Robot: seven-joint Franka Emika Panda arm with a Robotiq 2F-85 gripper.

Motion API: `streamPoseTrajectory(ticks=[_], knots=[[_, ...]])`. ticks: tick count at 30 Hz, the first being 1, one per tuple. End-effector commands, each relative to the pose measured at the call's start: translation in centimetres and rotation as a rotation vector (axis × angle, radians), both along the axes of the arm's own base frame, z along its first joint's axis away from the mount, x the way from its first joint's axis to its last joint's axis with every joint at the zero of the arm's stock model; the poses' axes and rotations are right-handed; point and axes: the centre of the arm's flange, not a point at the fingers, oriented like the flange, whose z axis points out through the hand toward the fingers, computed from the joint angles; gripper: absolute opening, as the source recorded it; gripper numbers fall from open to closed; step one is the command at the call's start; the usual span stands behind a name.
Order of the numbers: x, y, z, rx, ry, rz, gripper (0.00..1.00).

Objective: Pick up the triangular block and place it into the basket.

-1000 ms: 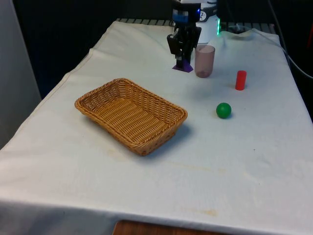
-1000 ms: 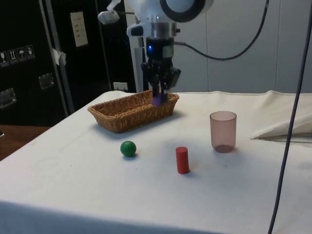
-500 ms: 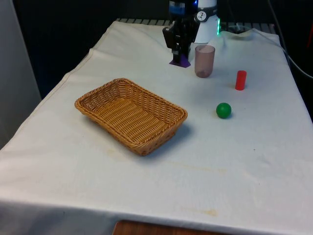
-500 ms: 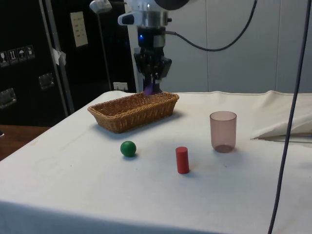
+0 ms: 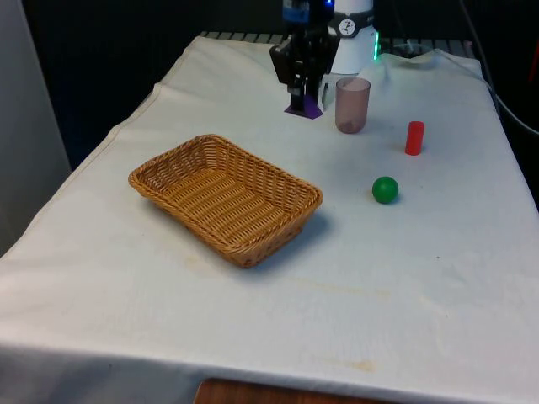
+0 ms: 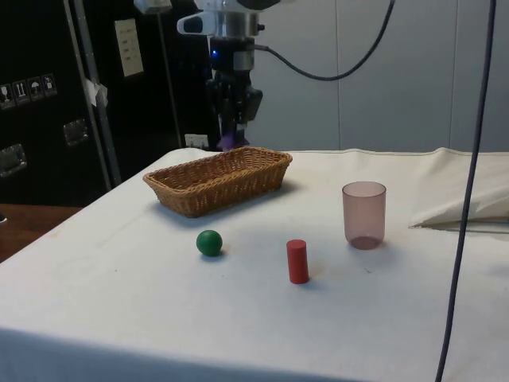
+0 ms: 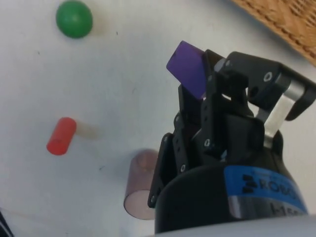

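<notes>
My black gripper (image 5: 301,91) is shut on a purple triangular block (image 5: 303,106) and holds it in the air above the cloth at the table's far end. The same block (image 7: 188,68) sticks out between the fingers in the wrist view, and its purple tip (image 6: 227,141) shows under the gripper (image 6: 231,131) in the side view. The wicker basket (image 5: 226,196) lies nearer the camera on the front view's left. In the side view the gripper hangs above and behind the basket (image 6: 217,180). A corner of the basket (image 7: 281,22) shows in the wrist view.
A translucent pink cup (image 5: 352,104) stands just to the front view's right of the gripper. Further right a red cylinder (image 5: 413,138) stands upright, and a green ball (image 5: 385,189) lies nearer the camera. The white cloth (image 5: 337,278) covers the table.
The gripper has lifted the purple block off the cloth and carried it upward and towards the front view's left, away from the cup.
</notes>
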Motion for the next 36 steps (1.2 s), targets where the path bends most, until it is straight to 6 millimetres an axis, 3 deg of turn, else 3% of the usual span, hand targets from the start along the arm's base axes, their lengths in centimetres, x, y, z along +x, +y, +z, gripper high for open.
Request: streamPoseTrajectory(ticks=[1,24,36], knots=[[0.3,-0.1,0.1,0.013,0.001,-0.002,0.33],[3.7,-2.1,0.4,0.046,-0.029,-0.077,0.33],[4.5,-3.2,0.3,0.065,-0.043,-0.132,0.33]])
